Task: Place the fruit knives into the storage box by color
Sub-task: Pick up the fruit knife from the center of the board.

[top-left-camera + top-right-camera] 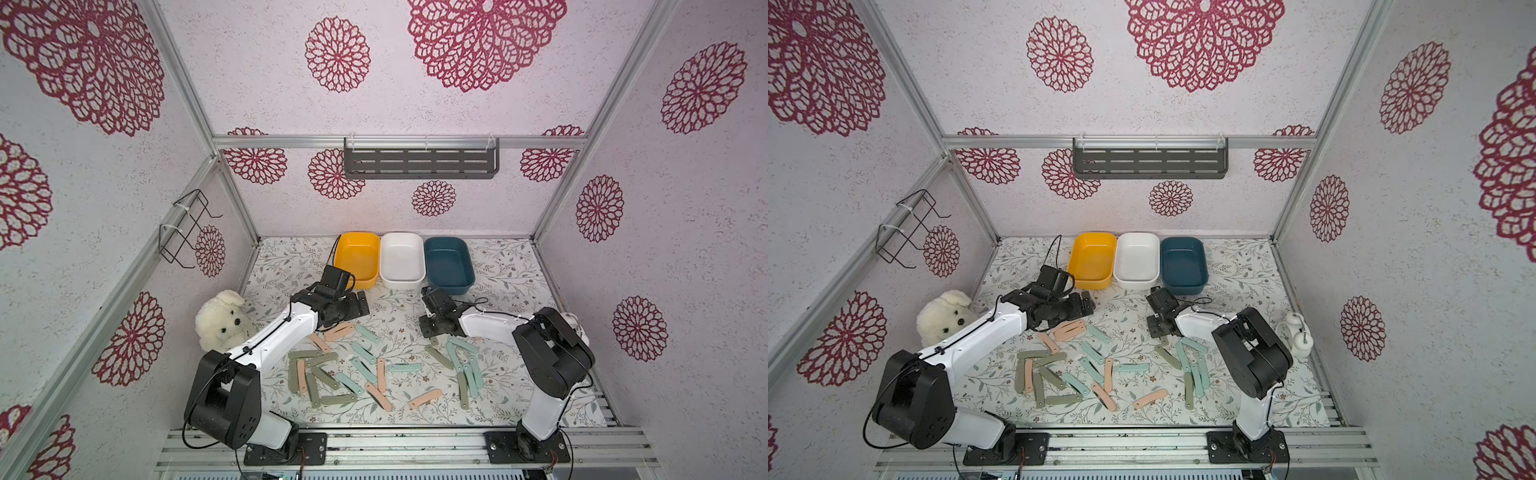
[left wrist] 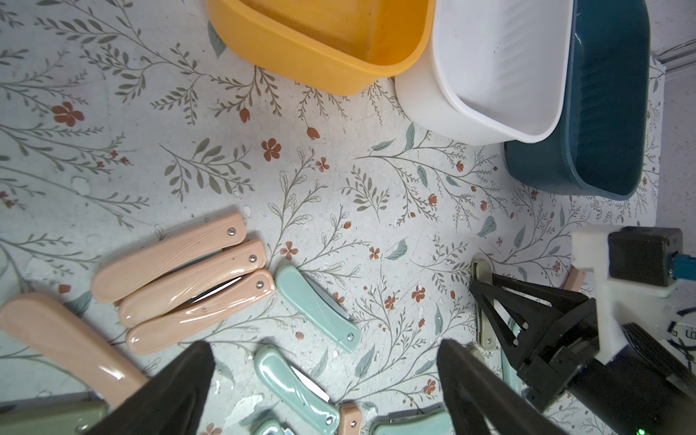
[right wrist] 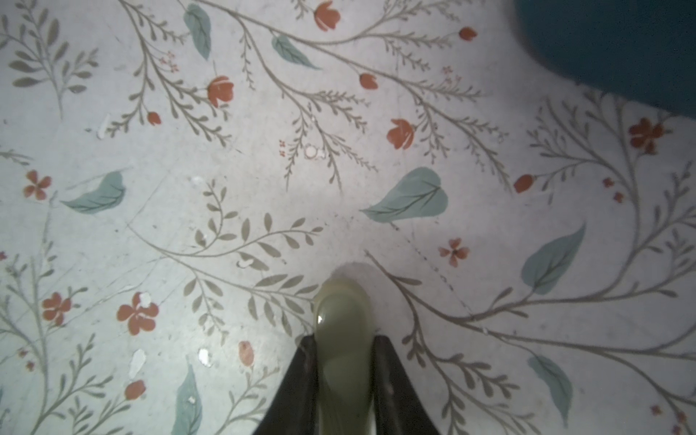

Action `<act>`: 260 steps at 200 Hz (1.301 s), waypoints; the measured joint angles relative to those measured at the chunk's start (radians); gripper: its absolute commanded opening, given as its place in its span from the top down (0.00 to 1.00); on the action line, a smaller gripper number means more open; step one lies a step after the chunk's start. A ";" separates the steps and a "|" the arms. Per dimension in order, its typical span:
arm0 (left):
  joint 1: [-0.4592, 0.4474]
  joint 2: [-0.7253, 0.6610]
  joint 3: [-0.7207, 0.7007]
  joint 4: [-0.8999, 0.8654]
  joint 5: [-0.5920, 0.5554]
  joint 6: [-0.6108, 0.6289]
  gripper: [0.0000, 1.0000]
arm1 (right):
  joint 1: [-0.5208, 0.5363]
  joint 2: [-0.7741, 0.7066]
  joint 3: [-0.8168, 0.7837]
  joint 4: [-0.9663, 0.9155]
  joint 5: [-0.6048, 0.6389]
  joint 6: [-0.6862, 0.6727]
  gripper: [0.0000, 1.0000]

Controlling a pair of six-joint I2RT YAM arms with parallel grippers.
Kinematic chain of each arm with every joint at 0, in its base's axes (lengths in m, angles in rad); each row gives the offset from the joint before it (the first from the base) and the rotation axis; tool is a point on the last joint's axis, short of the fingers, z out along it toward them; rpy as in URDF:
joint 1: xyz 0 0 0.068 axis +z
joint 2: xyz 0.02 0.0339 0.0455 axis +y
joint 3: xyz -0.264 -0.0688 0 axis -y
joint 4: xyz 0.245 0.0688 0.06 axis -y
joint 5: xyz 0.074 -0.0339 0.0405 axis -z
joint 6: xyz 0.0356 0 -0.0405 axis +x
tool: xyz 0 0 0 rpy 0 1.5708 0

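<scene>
1. End effector, left gripper (image 2: pixel 324 348): black jaws spread wide, holding nothing. It hangs over the far left edge of the knife scatter, near the yellow box.
2. End effector, right gripper (image 3: pixel 344 341): jaws narrow, black fingers (image 3: pixel 301 376) pressed against both sides of one olive grey-green fruit knife (image 3: pixel 342 309). The knife's rounded end sticks out past the fingertips. Position: far right end of the scatter, just near of the dark teal box. Whether the knife is clear of the mat cannot be told.
3. Peach-pink fruit knives (image 2: pixel 180 278): flat glossy bars with a rivet at one end, three lying side by side and touching, others scattered.
4. Mint-teal fruit knives (image 2: pixel 316 305): same shape, loose, several clustered at the right.
5. Olive fruit knives (image 1: pixel 305 354): same shape, mostly at the near left.
6. Every loose knife lies on the floral-print mat (image 1: pixel 498 270), between the two arms.
7. Storage, far edge, in a row: yellow plastic box (image 1: pixel 357 282) at left, white plastic box (image 1: pixel 402 283) in the middle, dark teal plastic box (image 1: pixel 451 287) at right.
8. Sundry: white plush dog (image 1: pixel 222 320) at far left; white alarm clock (image 1: pixel 1292 322) at right.
</scene>
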 measured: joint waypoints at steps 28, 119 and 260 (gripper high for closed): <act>0.000 0.002 0.033 -0.004 0.000 0.004 0.03 | 0.000 0.000 0.007 -0.021 0.013 0.008 0.80; 0.000 0.026 0.074 -0.016 0.000 0.008 0.03 | 0.000 -0.013 0.012 -0.071 0.032 0.028 0.81; 0.000 0.064 0.142 -0.013 0.050 0.009 0.03 | 0.000 -0.100 0.048 -0.127 0.040 0.051 0.83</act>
